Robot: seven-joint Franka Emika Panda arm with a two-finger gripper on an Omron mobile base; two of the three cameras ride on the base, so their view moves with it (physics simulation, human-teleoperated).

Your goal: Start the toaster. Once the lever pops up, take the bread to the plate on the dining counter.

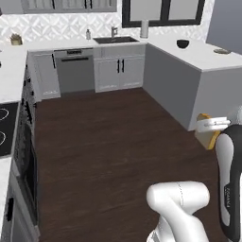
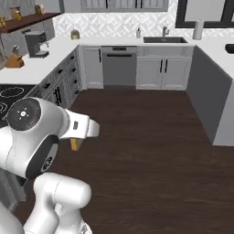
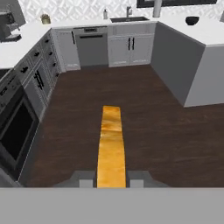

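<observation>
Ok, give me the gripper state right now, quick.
Gripper: closed on the bread, the slice held edge-on between its fingertips, out over the wooden floor.

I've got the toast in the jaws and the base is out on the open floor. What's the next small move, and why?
Probably drive on toward the white marble-topped dining counter. The gripper is shut on the tan-yellow slice of bread, carried edge-on over dark wood floor. The round grey-brown plate sits near that counter's far right edge, beyond the dark bowl, seemingly out of reach from here.
</observation>
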